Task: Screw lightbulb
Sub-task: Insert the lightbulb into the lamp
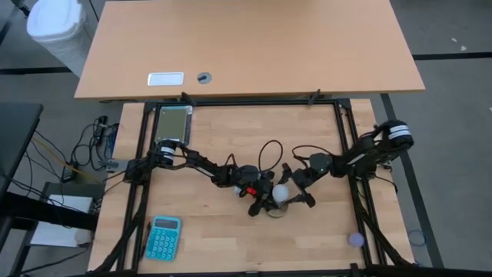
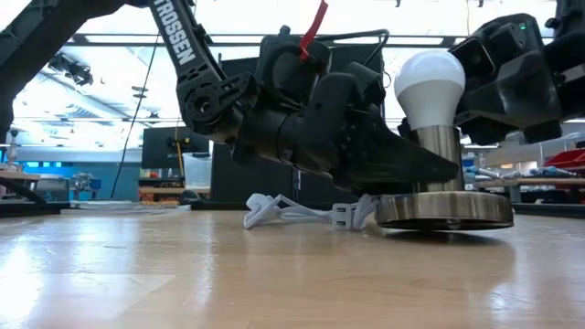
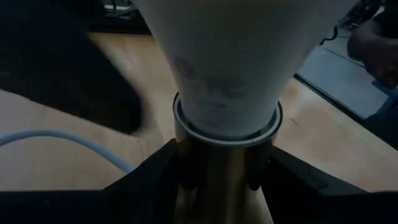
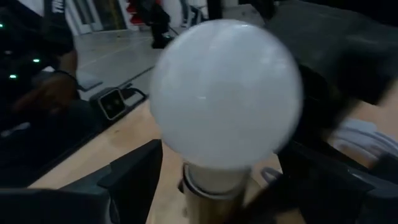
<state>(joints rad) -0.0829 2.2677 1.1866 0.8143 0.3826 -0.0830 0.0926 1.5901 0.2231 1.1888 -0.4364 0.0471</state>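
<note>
Nearest the front edge of the table (image 1: 231, 238) there's a teal calculator (image 1: 163, 236) by the left corner and a small purple round thing by the right, doing nothing. Further in, around the middle, the lightbulb (image 2: 430, 87) stands upright in the metal socket (image 2: 445, 187), whose round base sits flat on the wood. The left gripper (image 3: 221, 186) has its fingers pinching the socket's stem, holding it down. The right gripper (image 4: 214, 180) is spread around the bulb's neck, not visibly squeezing yet. I'd say the trick now is a light grip on the globe, twisting dead upright so the thread doesn't cross, while the left keeps the base from spinning. The white cord (image 2: 292, 212) trails off behind.
</note>
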